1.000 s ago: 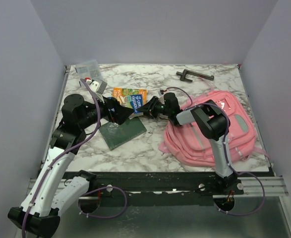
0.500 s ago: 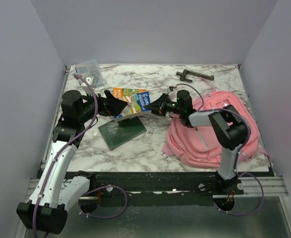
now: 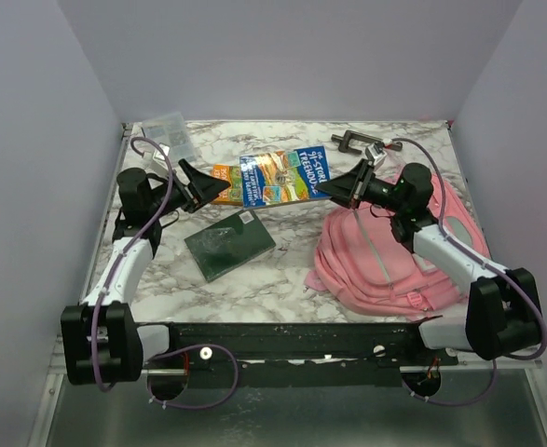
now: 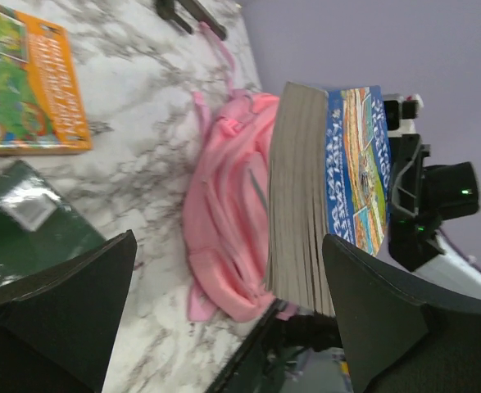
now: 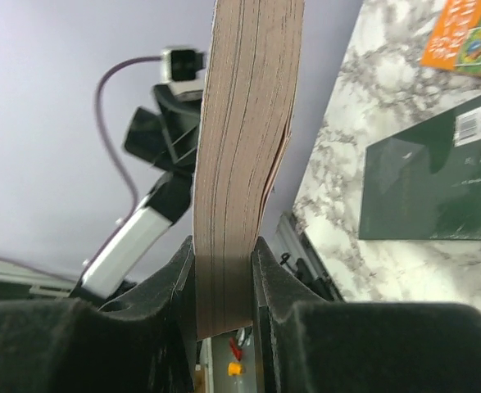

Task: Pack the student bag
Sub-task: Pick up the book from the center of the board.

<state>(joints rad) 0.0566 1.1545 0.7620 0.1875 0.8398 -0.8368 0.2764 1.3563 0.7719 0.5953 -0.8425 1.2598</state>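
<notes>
The student bag (image 3: pixel 394 256) is a soft pink backpack lying flat at the right of the marble table, also seen in the left wrist view (image 4: pixel 224 205). My right gripper (image 3: pixel 340 190) is shut on one end of a thick blue-covered book (image 3: pixel 287 177), holding it in the air left of the bag. In the right wrist view the book's page edges (image 5: pixel 244 155) stand clamped between the gripper's (image 5: pixel 224 286) pads. My left gripper (image 3: pixel 201 183) is open and empty near the book's other end, apart from it. From that wrist (image 4: pixel 224 327) the book (image 4: pixel 306 196) hangs beyond the jaws.
An orange book (image 3: pixel 223 173) lies flat at mid-table, partly under the raised book. A dark green book (image 3: pixel 228 244) rests in front of it. A clear plastic packet (image 3: pixel 167 129) sits at the back left corner. A black clamp-like tool (image 3: pixel 352 140) lies at the back right.
The right gripper closed on the blue book, lifted it off the table and swung back to the right. The left arm came down a little, and the bag is now uncovered.
</notes>
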